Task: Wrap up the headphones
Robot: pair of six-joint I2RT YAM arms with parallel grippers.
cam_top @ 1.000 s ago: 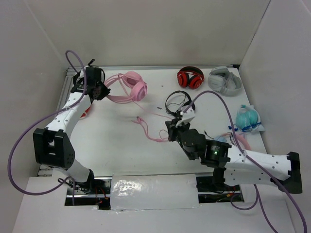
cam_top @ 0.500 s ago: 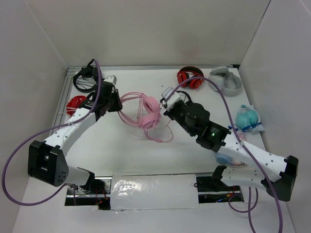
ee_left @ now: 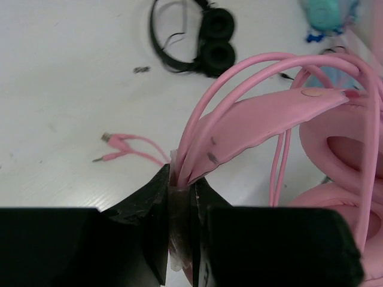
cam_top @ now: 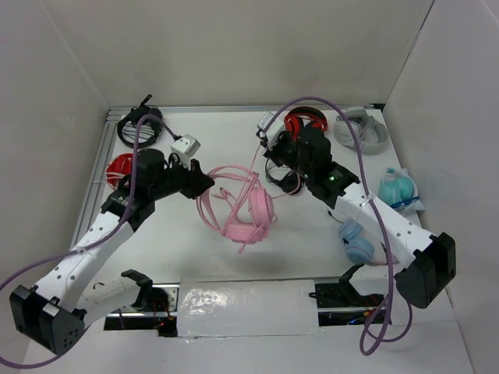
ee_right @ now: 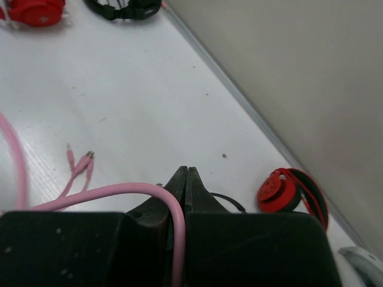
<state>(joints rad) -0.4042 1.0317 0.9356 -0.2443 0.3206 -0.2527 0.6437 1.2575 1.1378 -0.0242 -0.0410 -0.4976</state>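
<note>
Light-pink over-ear headphones [cam_top: 253, 212] are at the middle of the white table [cam_top: 218, 136], with the left gripper [ee_left: 179, 185] clamped shut on their thin wire headband [ee_left: 239, 84]. The right gripper [ee_right: 186, 174] is pinched closed on the pink cable [ee_right: 114, 194]. The thin cable could slide out of that pinch if pulled taut, or snag the black wired headphones [cam_top: 285, 179] just beside it

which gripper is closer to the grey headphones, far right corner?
Right. The right gripper, shut on the pink cable, is left of the grey headphones; the left gripper, clamping the pink headphones' headband, is farther left, mid-table.
</note>
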